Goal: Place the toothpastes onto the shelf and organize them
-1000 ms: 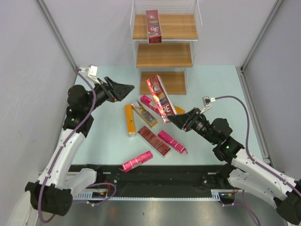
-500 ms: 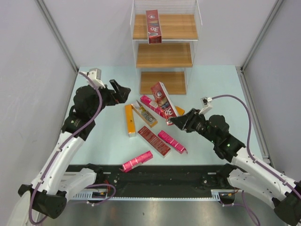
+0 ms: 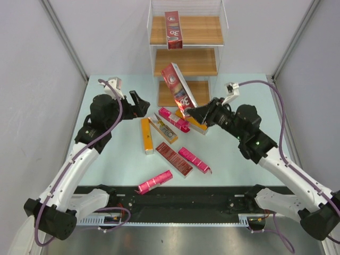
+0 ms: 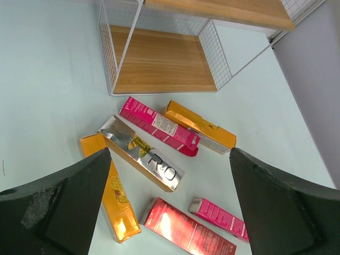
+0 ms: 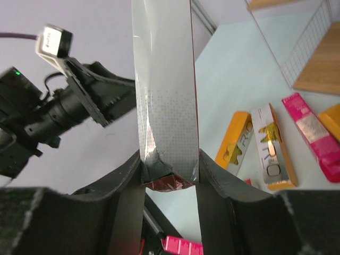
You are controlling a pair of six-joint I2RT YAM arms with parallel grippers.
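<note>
The shelf (image 3: 186,62) is faced by a lifted dark red carton (image 3: 178,89).
It is set just beyond the right end effector (image 3: 197,114), which is clamped on the carton's low end; the long side is tipped up toward the shelf. The left end effector (image 3: 139,102) is spread wide, empty.

Seeing the shelf (image 3: 185,62) standing at the far end of the table (image 3: 244,154), bearing 1 carton lying flat on its top board. Holding a second carton (image 3: 179,92) tilted just before the lowest board, clamped at its near end in the right gripper (image 3: 195,114). Finding 7 loose cartons (image 3: 173,158) lying flat before the shelf, the nearest carton (image 3: 155,181) lying by the near edge. Spotting the left gripper (image 3: 139,104) hovering left of them, spread wide, touching none.
</note>
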